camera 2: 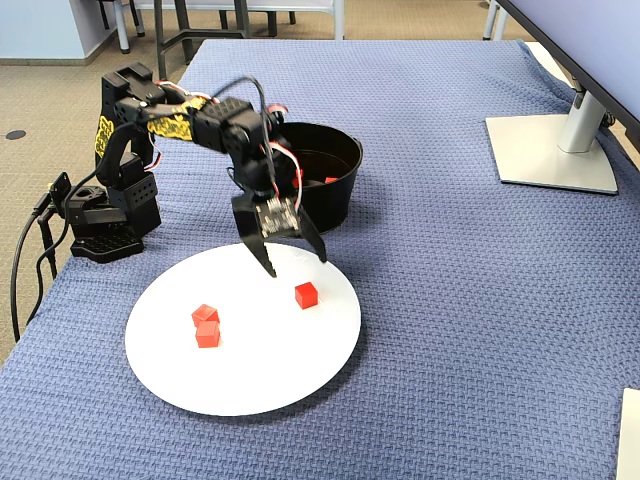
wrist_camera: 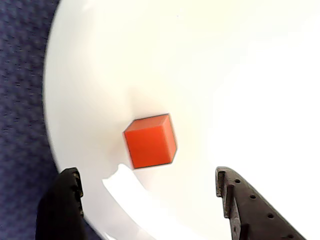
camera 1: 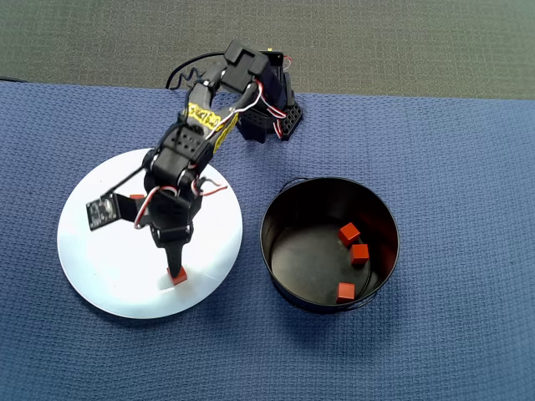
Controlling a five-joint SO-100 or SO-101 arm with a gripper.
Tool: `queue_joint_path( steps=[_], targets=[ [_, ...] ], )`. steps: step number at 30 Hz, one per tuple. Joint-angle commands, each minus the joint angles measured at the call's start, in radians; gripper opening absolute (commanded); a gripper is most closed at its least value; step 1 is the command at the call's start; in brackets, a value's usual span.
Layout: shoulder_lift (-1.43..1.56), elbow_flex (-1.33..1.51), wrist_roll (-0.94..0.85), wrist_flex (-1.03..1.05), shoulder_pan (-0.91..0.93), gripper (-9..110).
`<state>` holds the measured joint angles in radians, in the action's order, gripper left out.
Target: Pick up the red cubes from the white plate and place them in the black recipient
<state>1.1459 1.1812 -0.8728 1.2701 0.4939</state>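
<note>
- The gripper point(camera 2: 297, 262) was seen spread wide and empty, hung just above the white plate point(camera 2: 290, 375) in the fixed view; both fingers were pointed down.
- In the wrist view one red cube point(wrist_camera: 150, 141) was seen lying on the plate point(wrist_camera: 240, 75), between the two dark fingertips point(wrist_camera: 235, 200) and a little ahead of them, touched by neither.
- The same cube point(camera 2: 306, 295) was shown in the fixed view near the plate's right part, just below the gripper.
- Two more cubes point(camera 2: 206, 327) were seen side by side, touching or nearly so, on the plate's left part in the fixed view, well apart from the first.
- In the overhead view the arm point(camera 1: 188, 154) was stretched over the plate point(camera 1: 100, 276); one cube point(camera 1: 176, 275) was visible at the gripper tip and another partly visible beside the arm, the third being hidden by the arm.
- The black pot point(camera 1: 276, 251) was set just beside the plate on the blue cloth-covered counter point(camera 1: 451, 167); three cubes point(camera 1: 349, 233) were seen inside it, towards its right wall in the overhead view.
- A monitor stand point(camera 2: 555, 150) was seen at the far right of the fixed view.
</note>
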Motion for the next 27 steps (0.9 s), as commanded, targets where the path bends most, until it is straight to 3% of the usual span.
queue_joint_path(
  steps=[1, 27],
  targets=[
    [-0.026, -0.051, -0.034, -0.054, 0.012, 27],
    [-0.106, 0.026, -0.115, -0.163, -0.115, 21]
  ],
)
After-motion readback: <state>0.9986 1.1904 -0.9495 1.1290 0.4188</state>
